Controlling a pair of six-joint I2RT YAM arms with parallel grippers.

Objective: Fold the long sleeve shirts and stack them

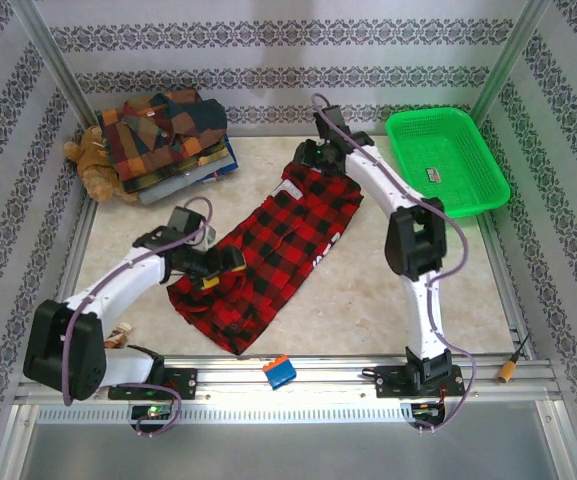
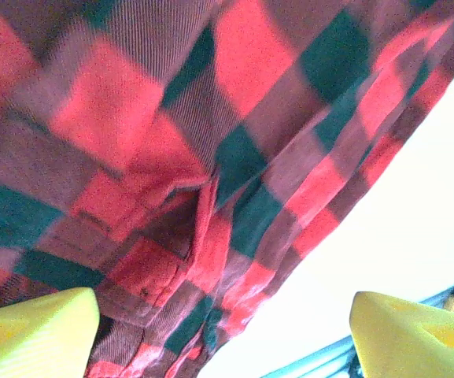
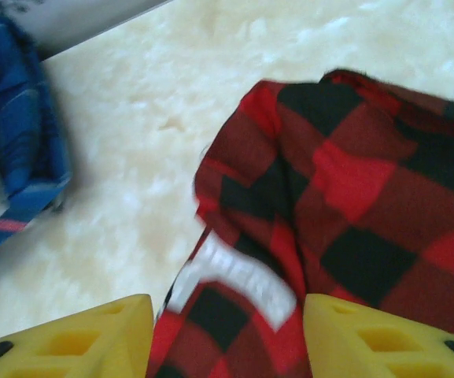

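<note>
While the red-and-black shirt (image 1: 268, 255) is lying across the table (image 1: 398, 300) from 7 to 1 o'clock, the left gripper (image 2: 225, 303) is standing wide-jawed at its 7 o'clock end. The right gripper (image 3: 227, 307) is hanging over the 1 o'clock end, jaws partly apart.

Pale marble-patterned tabletop (image 1: 448, 290), metal-framed.
Centre: red-and-black check shirt (image 1: 268, 260), laid out on a diagonal, white lettering showing.
Far left corner: stack of folded patchwork plaid shirts (image 1: 168, 140); brown teddy bear (image 1: 93, 160) against its left side.
Far right corner: green plastic basket (image 1: 446, 145).
Near rail (image 1: 348, 372): small blue-and-orange block (image 1: 279, 372).
</note>
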